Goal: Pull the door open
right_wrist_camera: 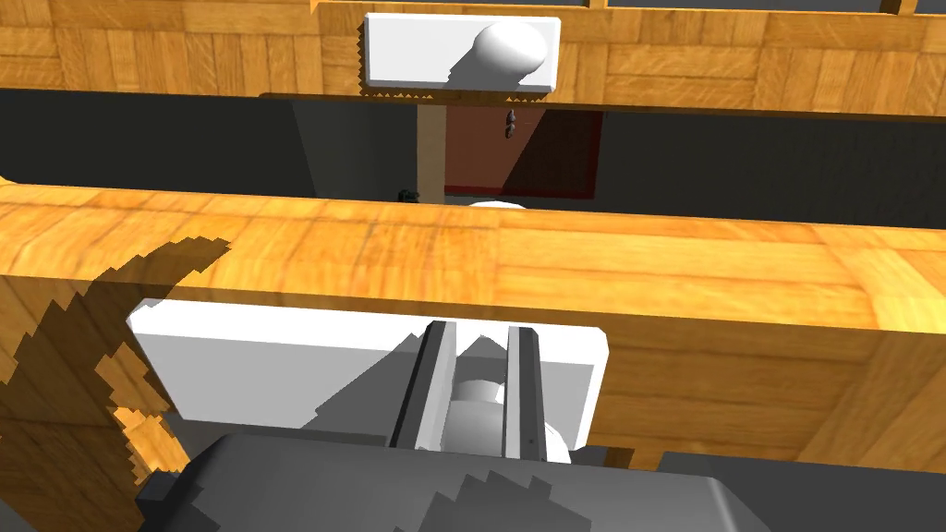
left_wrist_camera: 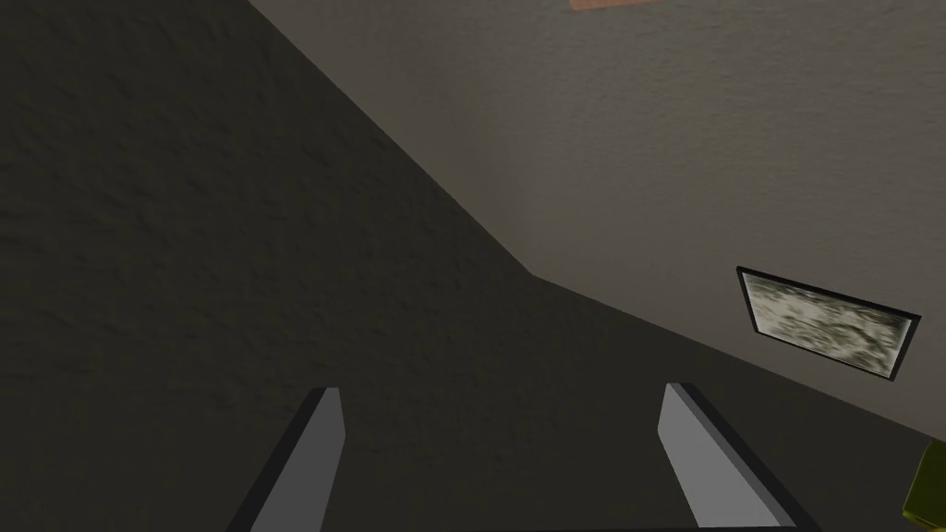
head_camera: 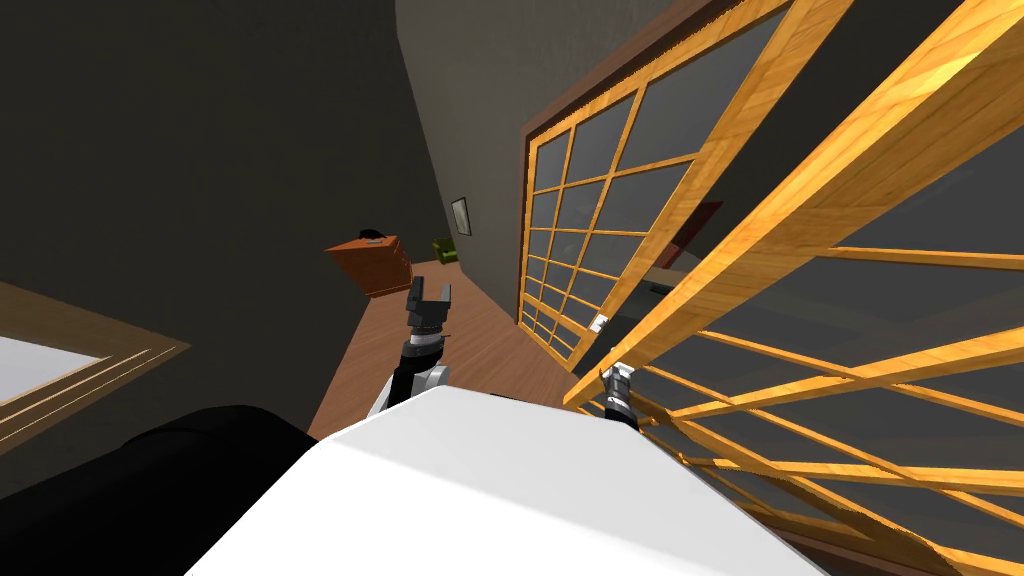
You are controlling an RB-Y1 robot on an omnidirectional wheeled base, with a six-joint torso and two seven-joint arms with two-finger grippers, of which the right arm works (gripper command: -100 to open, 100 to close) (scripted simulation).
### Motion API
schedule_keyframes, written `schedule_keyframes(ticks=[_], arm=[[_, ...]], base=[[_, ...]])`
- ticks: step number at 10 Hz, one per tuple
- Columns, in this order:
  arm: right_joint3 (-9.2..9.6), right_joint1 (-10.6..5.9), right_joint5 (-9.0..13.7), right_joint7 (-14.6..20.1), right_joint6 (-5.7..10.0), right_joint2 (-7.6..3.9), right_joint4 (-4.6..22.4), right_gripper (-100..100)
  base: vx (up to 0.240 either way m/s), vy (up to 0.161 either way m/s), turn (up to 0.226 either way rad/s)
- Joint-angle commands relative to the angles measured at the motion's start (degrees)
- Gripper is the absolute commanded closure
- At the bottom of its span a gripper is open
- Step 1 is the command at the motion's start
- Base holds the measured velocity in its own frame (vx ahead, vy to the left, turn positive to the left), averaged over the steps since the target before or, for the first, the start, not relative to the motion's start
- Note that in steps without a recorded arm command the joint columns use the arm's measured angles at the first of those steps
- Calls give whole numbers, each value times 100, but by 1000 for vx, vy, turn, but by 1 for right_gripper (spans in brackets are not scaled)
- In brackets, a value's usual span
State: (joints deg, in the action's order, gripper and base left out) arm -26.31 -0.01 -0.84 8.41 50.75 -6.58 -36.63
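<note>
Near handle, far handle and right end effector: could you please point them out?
near handle (right_wrist_camera: pixel 476 406), right wrist view, knob between fingers
far handle (right_wrist_camera: pixel 506 48), right wrist view, rounded knob
right end effector (right_wrist_camera: pixel 484 332), right wrist view, between fingertips

Dark boxy left pincer (head_camera: pixel 430 291), thin grey fingers (left_wrist_camera: pixel 314 462), black-and-white forearm (head_camera: pixel 432 377)

Right gripper (right_wrist_camera: pixel 482 332) clamped on the white knob (right_wrist_camera: pixel 476 406) of the wooden door (right_wrist_camera: pixel 647 268) (another white handle (right_wrist_camera: pixel 462 51) sits on the far rail).

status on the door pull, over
Right gripper shut on the white door handle. Left gripper open, raised, idle. Wooden lattice door stands part open. Nothing seen blocking its swing.
</note>
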Motion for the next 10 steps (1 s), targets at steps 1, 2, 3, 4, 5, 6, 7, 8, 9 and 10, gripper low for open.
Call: schedule_keyframes(ticks=[1,2,3,4,5,6,7,8,9,10], arm=[[-99,146,49,-1,-151,-57,-241,100],[-26,164,170,235,-152,-85,-257,100],[-26,164,170,235,-152,-85,-257,100],[47,181,292,465,-152,-112,-272,100],[47,181,292,472,-152,-112,-272,100],[120,198,414,697,-153,-140,-288,100],[193,216,536,859,-153,-168,-304,100],[193,216,536,945,-153,-168,-304,100],[318,40,539,1059,-92,-99,-158,-100],[333,26,576,1152,-93,-93,-152,-100]], base=[[1,2,-19],[-24,-6,71],[-39,-17,65],[-68,-22,101],[-51,-16,74],[-58,-6,99],[-81,-25,140],[-67,-32,67],[-72,5,94],[-78,-3,29]])
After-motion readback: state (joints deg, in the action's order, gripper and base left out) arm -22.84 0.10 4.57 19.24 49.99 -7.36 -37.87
